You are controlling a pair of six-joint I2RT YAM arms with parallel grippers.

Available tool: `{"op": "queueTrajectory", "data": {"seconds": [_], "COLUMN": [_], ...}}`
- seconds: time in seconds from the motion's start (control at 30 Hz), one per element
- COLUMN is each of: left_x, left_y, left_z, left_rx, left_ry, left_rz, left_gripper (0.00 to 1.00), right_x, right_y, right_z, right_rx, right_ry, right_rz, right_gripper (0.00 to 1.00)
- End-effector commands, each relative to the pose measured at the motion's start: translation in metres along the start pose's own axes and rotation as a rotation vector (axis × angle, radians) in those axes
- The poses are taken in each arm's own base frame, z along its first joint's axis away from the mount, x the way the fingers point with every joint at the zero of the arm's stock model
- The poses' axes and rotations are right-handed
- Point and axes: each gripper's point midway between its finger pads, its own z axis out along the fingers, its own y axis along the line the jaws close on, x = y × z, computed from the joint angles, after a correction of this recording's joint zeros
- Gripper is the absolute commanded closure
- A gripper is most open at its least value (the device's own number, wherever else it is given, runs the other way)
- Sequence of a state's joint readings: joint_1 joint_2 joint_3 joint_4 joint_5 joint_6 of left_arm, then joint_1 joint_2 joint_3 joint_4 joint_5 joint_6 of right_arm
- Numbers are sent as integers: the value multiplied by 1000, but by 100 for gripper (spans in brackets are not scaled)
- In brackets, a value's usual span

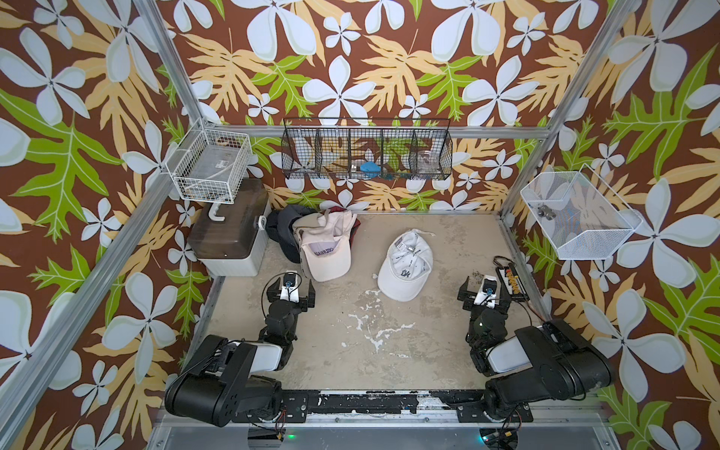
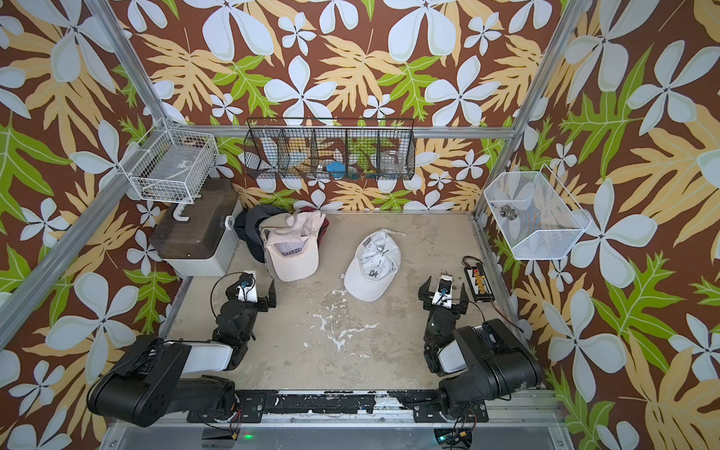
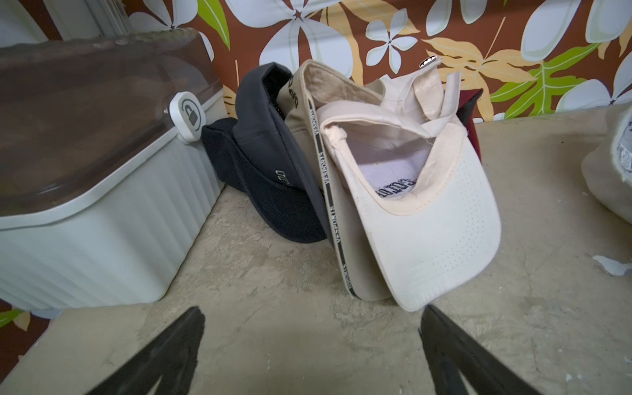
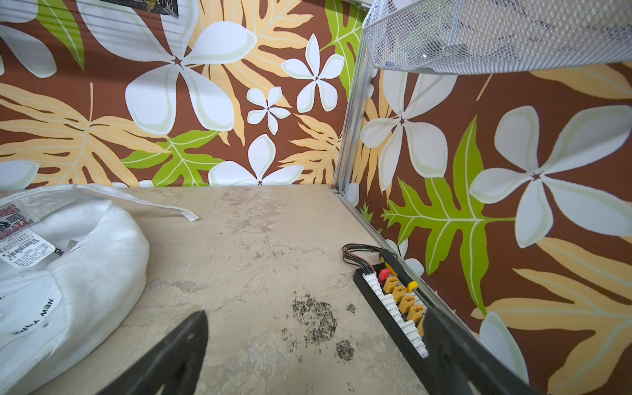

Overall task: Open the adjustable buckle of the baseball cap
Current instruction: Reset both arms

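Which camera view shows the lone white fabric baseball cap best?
The top views. Both show the white fabric baseball cap whole, brim to strap. The right wrist view shows only part of its crown and labels; the left wrist view only a sliver.

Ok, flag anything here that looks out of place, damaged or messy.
Several caps are heaped untidily beside the storage box. The table surface is chipped, with white flakes mid-table, and a dark speckled smudge lies near a black connector board that seems unrelated to caps.

"NEW YORK" on white cap (image 4: 82,273)
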State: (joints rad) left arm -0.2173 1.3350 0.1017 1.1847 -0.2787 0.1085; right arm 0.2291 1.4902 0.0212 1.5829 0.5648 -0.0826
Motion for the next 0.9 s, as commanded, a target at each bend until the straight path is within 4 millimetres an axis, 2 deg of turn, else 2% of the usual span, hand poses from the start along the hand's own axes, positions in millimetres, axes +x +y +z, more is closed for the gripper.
{"op": "queueTrajectory", "data": {"seconds": [0.0, 0.77, 0.87], "left_x": [-25, -20, -15], "left_y": [1, 3, 2], "left_z": [-1, -6, -1], "left_rx": [15, 66, 75], "left_ry": [-103, -151, -107], "left_rz": [-49, -79, -80], "left_gripper": [0, 0, 0], "right_x": [-17, -20, -20], "right_y": [-1, 7, 8], "right_z": [-1, -9, -9], "right_rx": [-5, -75, -80], "right_ry": [-68, -106, -104], "right_rz": [44, 32, 28], "right_gripper": [0, 0, 0]}}
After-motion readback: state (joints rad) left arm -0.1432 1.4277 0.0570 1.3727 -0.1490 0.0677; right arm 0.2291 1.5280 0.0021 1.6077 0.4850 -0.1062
